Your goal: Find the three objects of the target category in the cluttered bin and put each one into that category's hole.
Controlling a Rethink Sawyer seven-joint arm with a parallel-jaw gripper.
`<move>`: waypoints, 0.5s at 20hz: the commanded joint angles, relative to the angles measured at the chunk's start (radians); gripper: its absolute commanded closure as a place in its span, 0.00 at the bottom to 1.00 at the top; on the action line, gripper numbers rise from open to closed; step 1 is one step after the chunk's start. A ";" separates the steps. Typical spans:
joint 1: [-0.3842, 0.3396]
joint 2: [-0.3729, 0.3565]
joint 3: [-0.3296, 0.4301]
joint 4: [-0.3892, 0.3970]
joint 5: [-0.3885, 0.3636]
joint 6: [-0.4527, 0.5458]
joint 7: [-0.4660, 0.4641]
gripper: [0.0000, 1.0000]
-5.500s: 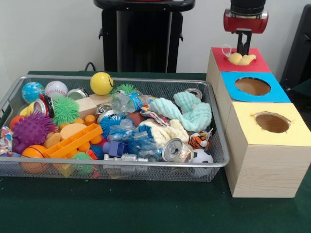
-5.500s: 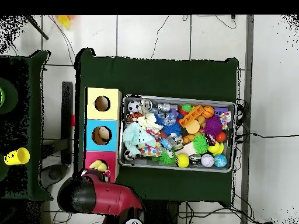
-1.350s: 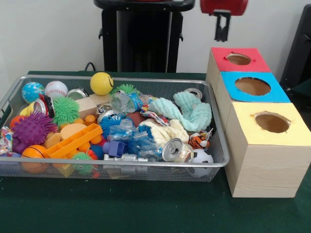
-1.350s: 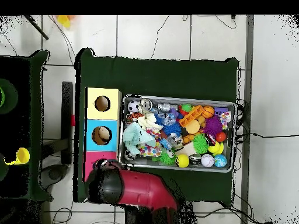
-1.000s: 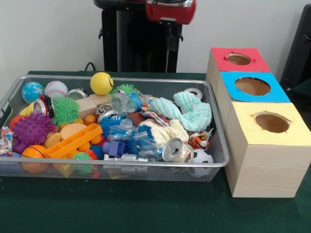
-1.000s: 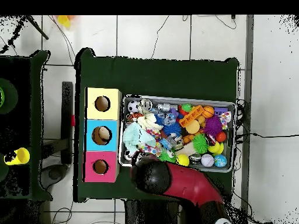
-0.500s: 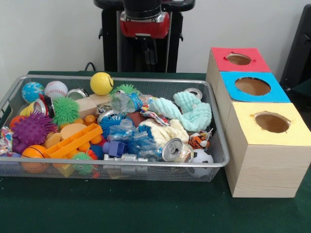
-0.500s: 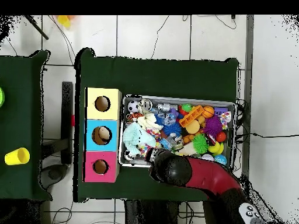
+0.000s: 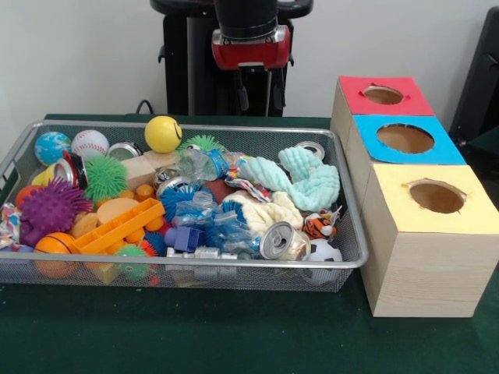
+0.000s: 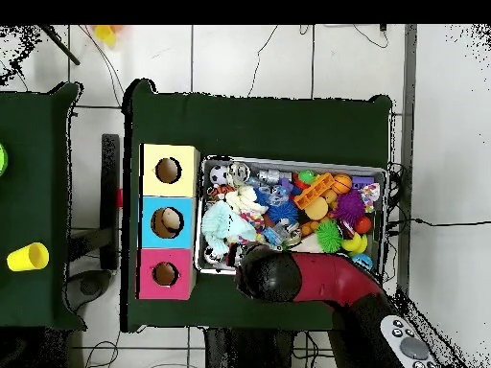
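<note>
The wire mesh bin [image 9: 195, 263] is full of clutter; it also shows in the overhead view [image 10: 288, 161]. An orange-and-black striped tiger plush [image 9: 320, 226] lies at the bin's right end, near the front rim. My gripper [image 9: 260, 95] hangs open and empty above the bin's far rim, left of the boxes. In the overhead view the arm [image 10: 316, 283] covers it. The round hole [image 9: 383, 95] of the red-topped box shows nothing in it; it also shows in the overhead view [image 10: 165, 274]. No pale yellow plush is in view.
The blue-topped box [image 9: 405, 139] and the yellow-topped box [image 9: 437, 196] stand in front of the red one. A mint cloth [image 9: 300, 178], a cream cloth [image 9: 265, 214], a can [image 9: 277, 240], a purple spiky ball [image 9: 51, 209] and a yellow ball [image 9: 163, 133] crowd the bin.
The pale yellow plush that lay at the red box's hole is gone from view. My gripper has swung from above that box to the bin's far rim, shifting slightly right in the last half second.
</note>
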 commanded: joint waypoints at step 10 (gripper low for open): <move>-0.006 0.064 0.162 -0.227 -0.127 0.104 -0.182 0.00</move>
